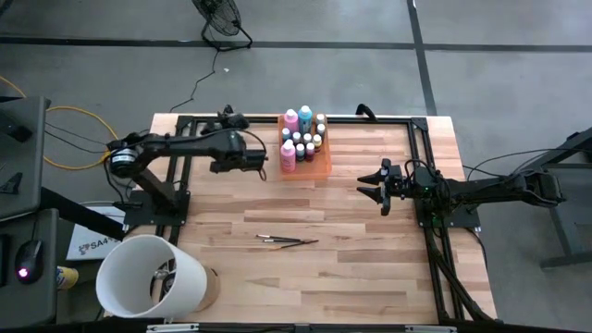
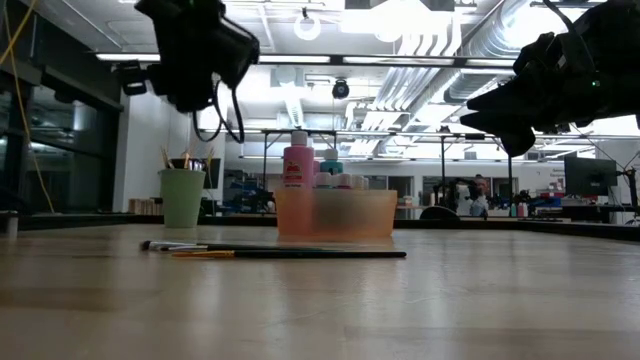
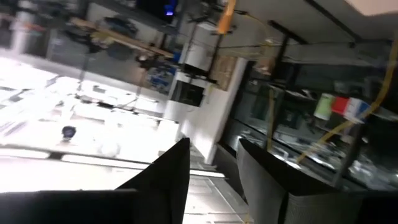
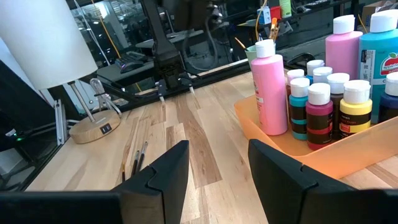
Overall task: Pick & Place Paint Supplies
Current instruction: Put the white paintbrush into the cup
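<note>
The paint bottles stand in the translucent orange tray (image 1: pixel 306 168) (image 2: pixel 335 213) (image 4: pixel 323 155): tall pink bottles (image 4: pixel 270 87) (image 2: pixel 297 165), a teal bottle (image 4: pixel 379 62) and several small dark, pale-capped bottles (image 4: pixel 319 115). A few thin brushes (image 1: pixel 287 241) (image 2: pixel 270 251) (image 4: pixel 134 162) lie flat on the table toward the near edge. More brushes stand in the mint-green cup (image 2: pixel 182 196). My left gripper (image 1: pixel 264 159) (image 3: pixel 214 180) is open and empty, raised above the cup, left of the tray. My right gripper (image 1: pixel 363 188) (image 4: pixel 217 174) is open and empty, raised right of the tray and pointing toward it.
A white-shaded lamp (image 1: pixel 148 277) (image 4: pixel 43 37) on a wooden base stands at the near left corner. A black frame (image 1: pixel 421 139) runs along the table's far and right sides. Bare wood (image 1: pixel 351 268) lies between the brushes and the near right edge.
</note>
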